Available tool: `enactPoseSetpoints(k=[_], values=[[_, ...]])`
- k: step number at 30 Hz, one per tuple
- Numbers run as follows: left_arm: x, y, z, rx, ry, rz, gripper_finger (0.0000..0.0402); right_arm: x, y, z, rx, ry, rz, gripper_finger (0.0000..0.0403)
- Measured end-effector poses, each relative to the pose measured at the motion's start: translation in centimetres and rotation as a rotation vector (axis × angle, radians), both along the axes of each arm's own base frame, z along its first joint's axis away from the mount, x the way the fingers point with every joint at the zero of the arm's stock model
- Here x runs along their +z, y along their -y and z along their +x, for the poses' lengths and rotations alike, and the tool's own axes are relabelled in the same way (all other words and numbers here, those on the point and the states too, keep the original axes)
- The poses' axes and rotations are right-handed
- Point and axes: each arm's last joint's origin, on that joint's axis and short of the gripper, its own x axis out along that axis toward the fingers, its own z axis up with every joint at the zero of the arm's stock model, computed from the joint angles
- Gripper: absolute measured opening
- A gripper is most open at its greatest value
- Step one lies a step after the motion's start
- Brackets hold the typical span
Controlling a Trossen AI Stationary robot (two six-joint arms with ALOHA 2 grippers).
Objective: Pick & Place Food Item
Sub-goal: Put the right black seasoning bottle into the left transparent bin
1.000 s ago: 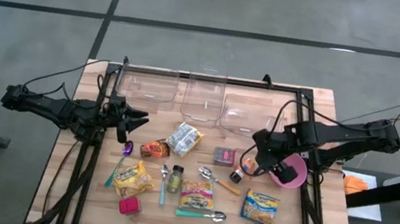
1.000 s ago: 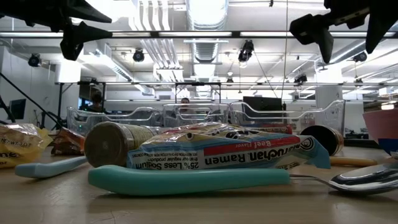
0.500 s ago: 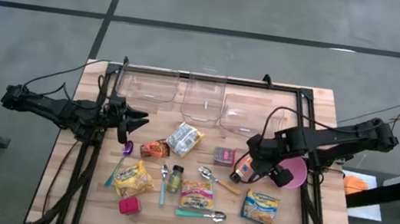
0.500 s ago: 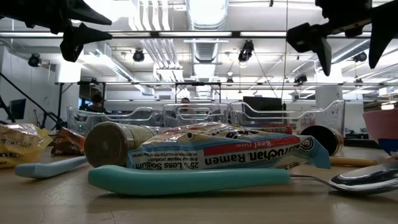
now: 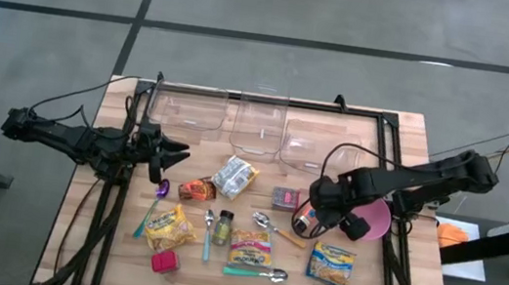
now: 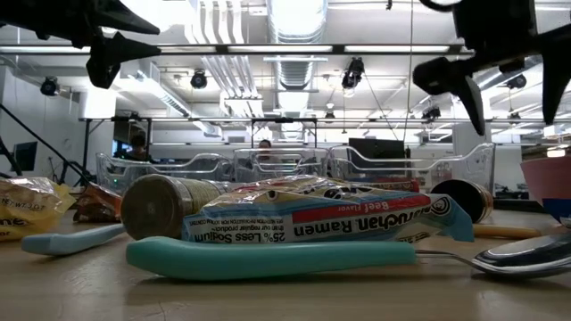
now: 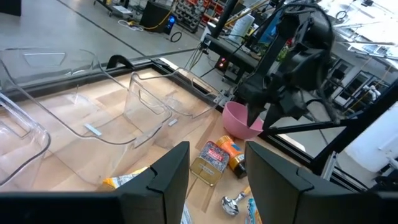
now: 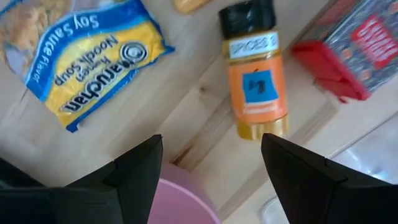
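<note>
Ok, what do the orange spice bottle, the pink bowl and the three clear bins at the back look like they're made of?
Spice bottle: probably plastic, orange body with a black ribbed cap and paper-like label. Pink bowl: likely plastic, matte and evenly coloured. Clear bins: transparent, glossy plastic by the look, the wood showing through.

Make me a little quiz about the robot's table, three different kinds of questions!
1. True or false: the orange spice bottle lies on its side.
2. Which hand hangs above that bottle? A) left hand B) right hand
3. Fill in: the bowl beside the right hand is ____ in colour.

Key: 1 true; 2 B; 3 pink.
</note>
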Motion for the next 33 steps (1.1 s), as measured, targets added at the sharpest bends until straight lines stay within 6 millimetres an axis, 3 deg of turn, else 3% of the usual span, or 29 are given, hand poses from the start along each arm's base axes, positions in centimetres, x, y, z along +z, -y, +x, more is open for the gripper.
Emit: enactPoseSetpoints(k=[5,13,33], values=[[0.0,0.0,0.0,-0.005,-0.008,0.029,0.0162,-1.2,0.1,-0.1,0.037,0.015,-0.017,0.0271],[0.0,0.0,0.0,-0.007,-0.01,0.041,0.0162,-1.5,-0.1,0.9,0.094,0.113,-0.07,0.0271],[-0.2,0.0,0.0,-0.016,-0.032,0.053,0.0162,-7.1,-0.7,4.1,0.171,0.05,-0.193,0.0271]])
